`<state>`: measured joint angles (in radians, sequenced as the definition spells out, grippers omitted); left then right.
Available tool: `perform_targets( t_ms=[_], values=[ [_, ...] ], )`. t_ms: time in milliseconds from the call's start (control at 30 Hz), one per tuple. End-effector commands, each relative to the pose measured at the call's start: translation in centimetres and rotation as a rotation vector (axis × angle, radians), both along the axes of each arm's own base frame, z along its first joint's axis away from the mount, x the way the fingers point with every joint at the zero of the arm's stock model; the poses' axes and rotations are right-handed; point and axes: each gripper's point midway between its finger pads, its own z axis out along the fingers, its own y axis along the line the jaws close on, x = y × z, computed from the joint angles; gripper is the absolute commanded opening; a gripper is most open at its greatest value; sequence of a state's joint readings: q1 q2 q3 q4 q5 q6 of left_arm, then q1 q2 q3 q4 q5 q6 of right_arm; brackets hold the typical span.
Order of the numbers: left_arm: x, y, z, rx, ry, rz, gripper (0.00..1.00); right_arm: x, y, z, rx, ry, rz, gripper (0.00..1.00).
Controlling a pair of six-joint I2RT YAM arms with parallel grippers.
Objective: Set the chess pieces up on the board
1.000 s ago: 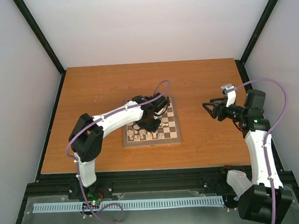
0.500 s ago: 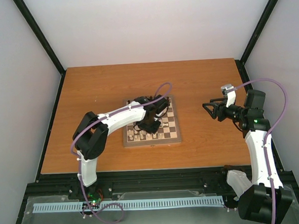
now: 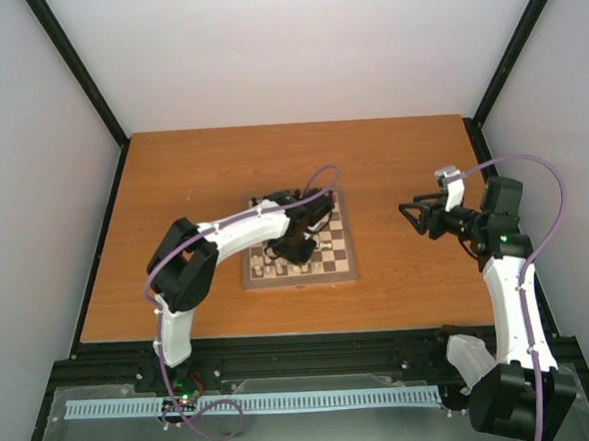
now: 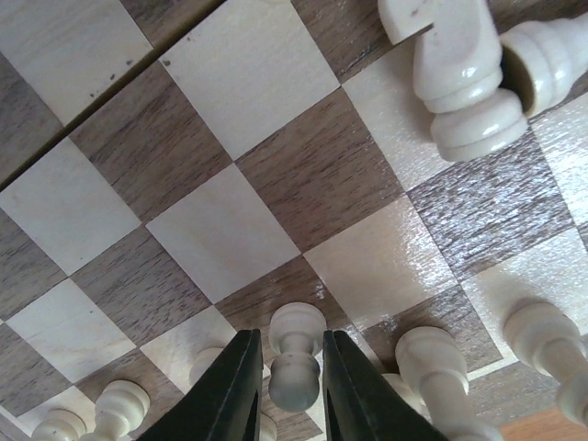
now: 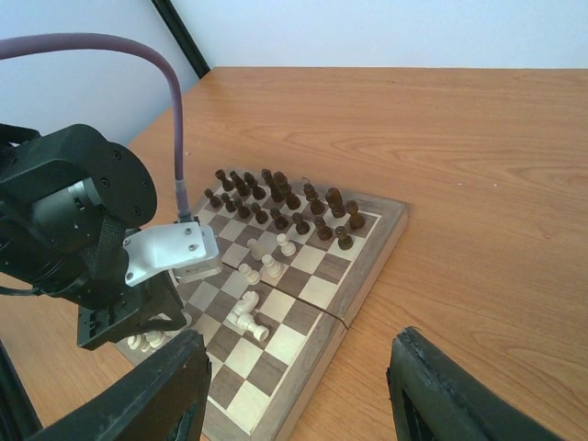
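Your left arm (image 3: 227, 234) stretches to mid-frame, left gripper (image 3: 295, 247) aimed down, fingers (image 4: 234, 390) narrowly parted. Your right gripper (image 3: 408, 218) hovers at right, jaws spread wide.

Place: we read this as a robotics lab test cell | Enclosure: plain white walls (image 3: 313, 39) framed by black posts (image 3: 75, 66) | Rig: we see a left arm (image 3: 230, 232) and a right arm (image 3: 509, 297) bolted to a black rail (image 3: 313, 354) at the wooden worktop's (image 3: 400, 154) near edge | Wiring: purple cable (image 5: 92, 40) looped along the arms
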<state>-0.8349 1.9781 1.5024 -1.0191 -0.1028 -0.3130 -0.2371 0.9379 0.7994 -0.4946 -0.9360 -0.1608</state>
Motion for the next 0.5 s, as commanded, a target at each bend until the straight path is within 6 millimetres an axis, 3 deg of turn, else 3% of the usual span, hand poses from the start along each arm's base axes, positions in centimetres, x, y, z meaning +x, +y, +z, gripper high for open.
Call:
perform_targets(
  t_ms=[0,333,467],
  values=[
    [0.9,-0.1,0.6,0.004,-0.02,0.022,0.2,0.0,0.0,0.9,-0.001,-0.024,0.012,0.54],
    [2.1,-0.2,2.4,0.0,-0.081,0.031,0.23,0.0,0.0,0.8,-0.001,-0.022,0.011,0.54],
    [2.6,0.3,4.3,-0.013,-0.142,0.048,0.24,0.0,0.0,0.8,-0.002,-0.023,0.011,0.54]
  ],
)
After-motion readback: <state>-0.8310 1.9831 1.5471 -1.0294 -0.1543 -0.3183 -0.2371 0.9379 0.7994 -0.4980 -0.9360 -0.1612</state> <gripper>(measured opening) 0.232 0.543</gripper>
